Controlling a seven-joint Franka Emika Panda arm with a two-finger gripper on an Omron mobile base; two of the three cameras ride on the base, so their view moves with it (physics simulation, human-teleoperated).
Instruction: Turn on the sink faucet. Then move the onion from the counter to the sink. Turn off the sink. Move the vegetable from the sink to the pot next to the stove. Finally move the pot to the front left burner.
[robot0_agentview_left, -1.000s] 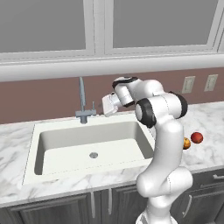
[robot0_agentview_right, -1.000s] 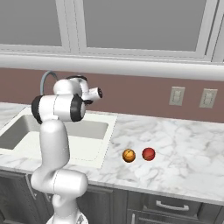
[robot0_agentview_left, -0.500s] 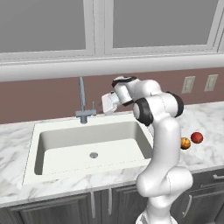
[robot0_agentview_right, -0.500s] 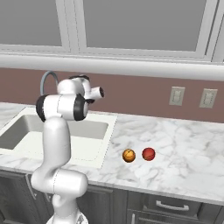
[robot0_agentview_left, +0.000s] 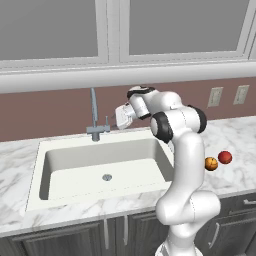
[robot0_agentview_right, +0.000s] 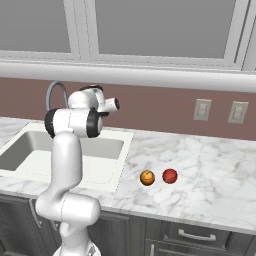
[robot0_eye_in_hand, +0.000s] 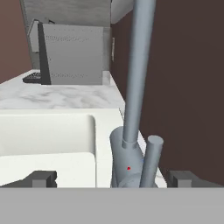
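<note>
Barely anything has shifted since a second ago: the arm has crept a touch closer to the sink faucet (robot0_agentview_left: 94, 112), and the onion (robot0_agentview_left: 225, 157) and the orange ball (robot0_agentview_left: 211, 163) haven't budged from the marble table (robot0_agentview_right: 210, 175) off to the right of the sink (robot0_agentview_left: 75, 172).

So we're on step one, getting the water on. The claw (robot0_eye_in_hand: 113, 178) is spread wide, nothing in it, hovering just short of the faucet base (robot0_eye_in_hand: 127, 164), with the little upright lever (robot0_eye_in_hand: 151, 159) sitting between the two tips, closer to the right one.

If I were steering, I'd ease forward until a tip is right beside that lever, then nudge it sideways rather than try to pinch it. It looks thin, and the spout stands right next to it, so a sloppy push probably hits the wrong part. No water visible yet, as far as I can tell.
</note>
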